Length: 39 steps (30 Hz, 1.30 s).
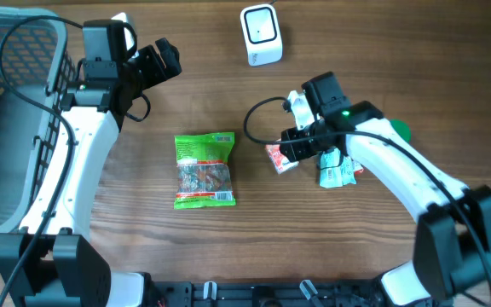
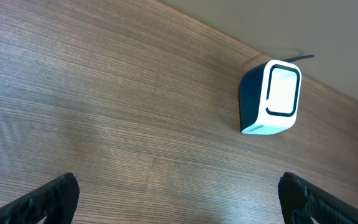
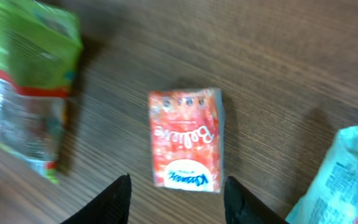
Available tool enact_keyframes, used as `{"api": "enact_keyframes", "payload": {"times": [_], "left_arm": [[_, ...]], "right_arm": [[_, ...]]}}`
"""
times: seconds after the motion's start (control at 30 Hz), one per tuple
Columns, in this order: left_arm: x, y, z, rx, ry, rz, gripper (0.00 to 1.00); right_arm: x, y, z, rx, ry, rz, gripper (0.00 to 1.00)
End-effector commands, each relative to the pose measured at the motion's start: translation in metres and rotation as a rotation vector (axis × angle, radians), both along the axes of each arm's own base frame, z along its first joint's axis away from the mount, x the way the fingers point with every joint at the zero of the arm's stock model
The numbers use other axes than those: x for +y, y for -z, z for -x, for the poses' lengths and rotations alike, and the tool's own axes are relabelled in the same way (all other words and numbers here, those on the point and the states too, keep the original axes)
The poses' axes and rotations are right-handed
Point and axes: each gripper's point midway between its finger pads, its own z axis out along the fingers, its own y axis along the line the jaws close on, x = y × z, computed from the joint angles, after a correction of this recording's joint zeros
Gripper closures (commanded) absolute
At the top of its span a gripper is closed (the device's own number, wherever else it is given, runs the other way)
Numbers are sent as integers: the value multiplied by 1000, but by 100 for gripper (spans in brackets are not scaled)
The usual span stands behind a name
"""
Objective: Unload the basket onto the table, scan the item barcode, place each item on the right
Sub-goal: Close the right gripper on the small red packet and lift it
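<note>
My left gripper [image 2: 179, 198] hangs over the wood-grain table [image 2: 104, 106]. Its two dark fingers [image 2: 53, 198] are spread wide, one in each lower corner of my view, with only bare wood showing between them. Ahead and to the right stands a barcode scanner [image 2: 271, 98], well apart from both fingers. It has a white body, a dark side, and a rounded window ringed in dark. A thin dark cable [image 2: 298, 58] leaves its far end near the table's edge, where a plain grey surface begins.
</note>
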Motion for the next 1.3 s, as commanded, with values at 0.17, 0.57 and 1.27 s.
{"api": "enact_keyframes", "payload": {"times": [0.17,0.57,1.27], "left_arm": [[2,1,-3,-1,0,-9,0],[2,1,-3,-1,-1,-10,0],[2,1,-3,-1,-1,-10,0]], "right_arm": [[-9,42,-5,60,-41,62,64],[-3,46,-12,30,-72,36,65],[4,52,12,95,-14,-71,96]]}}
